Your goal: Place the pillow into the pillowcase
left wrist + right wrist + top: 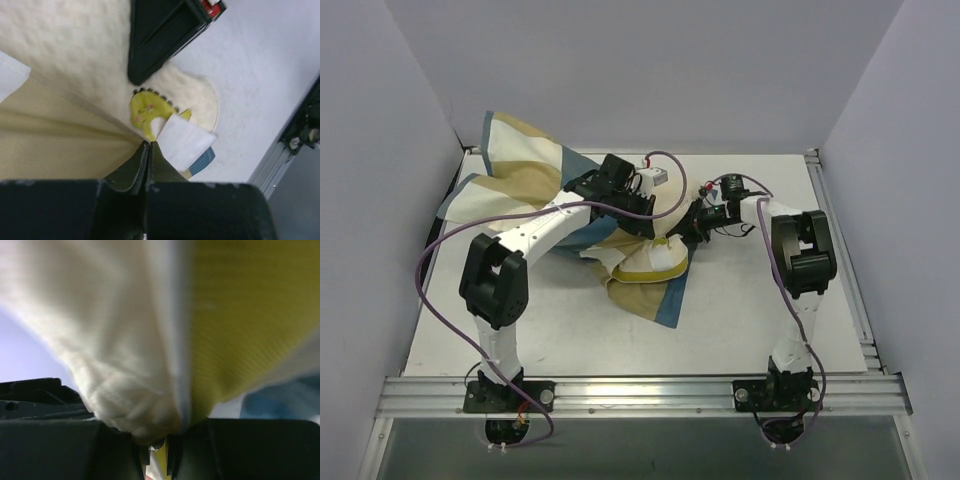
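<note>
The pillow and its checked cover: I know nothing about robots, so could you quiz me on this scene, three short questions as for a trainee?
1. True or false: the pillow lies fully inside the pillowcase.
2. What is the right end effector closed on? A the pillow, B a bottle, C nothing.
3. Fill the gap: the small emblem near the pillow's corner is ___ in colour.

Key: 1 false, since a cream corner lies bare on the table; 2 A; 3 yellow.
</note>
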Robot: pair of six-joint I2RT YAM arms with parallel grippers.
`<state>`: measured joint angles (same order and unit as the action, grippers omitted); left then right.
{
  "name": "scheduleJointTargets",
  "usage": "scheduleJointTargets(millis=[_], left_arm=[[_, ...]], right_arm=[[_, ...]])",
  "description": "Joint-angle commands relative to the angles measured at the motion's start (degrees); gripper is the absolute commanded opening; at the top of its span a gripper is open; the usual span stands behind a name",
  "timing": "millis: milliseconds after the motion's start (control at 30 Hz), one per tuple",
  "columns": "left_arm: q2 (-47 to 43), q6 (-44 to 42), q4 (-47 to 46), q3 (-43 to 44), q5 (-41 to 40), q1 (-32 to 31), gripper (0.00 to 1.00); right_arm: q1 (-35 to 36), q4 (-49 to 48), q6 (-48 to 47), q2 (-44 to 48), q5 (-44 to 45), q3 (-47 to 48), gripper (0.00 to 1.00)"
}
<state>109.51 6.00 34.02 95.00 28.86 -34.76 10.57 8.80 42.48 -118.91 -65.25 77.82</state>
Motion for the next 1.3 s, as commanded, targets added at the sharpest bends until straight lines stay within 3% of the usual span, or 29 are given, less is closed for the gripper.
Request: scheduleJointTargets(millis=[0, 67, 100, 200, 333, 400, 567, 767, 833, 867, 900, 933, 1033, 1267], left_arm=[[-3.61, -1.59, -2.92, -3.33, 0.34, -0.13, 0.0], [-3.95, -5.64, -1.68, -6.05, -1.08, 0.4, 0.06], [-4.48, -9.13, -1.76, -7.27, -1.7, 0.66, 0.27], [-7.2, -13.97, -1.59, -10.27, -1.79, 0.92, 0.47], [-14.48, -22.06, -1.15, -13.87, -2.76, -0.48, 0.88], [-16.17, -26.97, -0.89, -15.45, -4.15, -2.32, 0.97], [-14.26, -34.82, -3.51, -20.54, -17.24, -12.07, 0.98], [-6.79, -42.37, -12.13, -23.98, -28.41, -13.58, 0.97], [-5.2, -44.23, -13.28, -24.25, -28.51, -13.14, 0.97], [-3.45, -44.49, -13.02, -23.55, -28.86, -12.88, 0.89], [-2.56, -44.32, -10.4, -22.5, -27.03, -12.09, 0.55], [-1.68, -43.19, -8.81, -18.66, -24.58, -11.56, 0.31], [-1.32, -36.6, -4.76, -11.19, -12.46, -8.22, 0.0], [0.52, -23.94, -2.65, 2.27, -3.99, -4.79, 0.0]], right_arm=[[2.09, 6.12, -5.99, -3.69, 5.75, -0.03, 0.0], [2.18, 9.46, -9.32, -4.75, 7.41, -0.56, 0.0], [2.18, 10.35, -10.39, -5.01, 7.51, -0.74, 0.0], [2.0, 12.64, -12.67, -5.45, 7.77, -1.18, 0.01], [1.56, 14.05, -14.0, -3.35, 6.98, -0.48, 0.08], [1.56, 15.54, -14.79, -2.47, 6.2, -0.13, 0.14], [1.13, 19.49, -17.25, -0.1, 5.31, 0.58, 0.27], [-2.39, 24.24, -20.15, 4.03, 4.52, -0.74, 0.43], [-5.28, 25.74, -21.2, 6.05, 4.87, -2.41, 0.55], [-6.34, 26.61, -21.64, 6.84, 5.66, -3.11, 0.59], [-8.35, 26.97, -22.61, 8.16, 6.27, -5.03, 0.64], [-8.98, 27.24, -22.96, 8.87, 7.06, -6.01, 0.66], [-9.52, 27.68, -24.54, 10.19, 10.4, -9.51, 0.73], [-2.4, 25.57, -25.17, 4.49, 13.48, -10.85, 0.72]])
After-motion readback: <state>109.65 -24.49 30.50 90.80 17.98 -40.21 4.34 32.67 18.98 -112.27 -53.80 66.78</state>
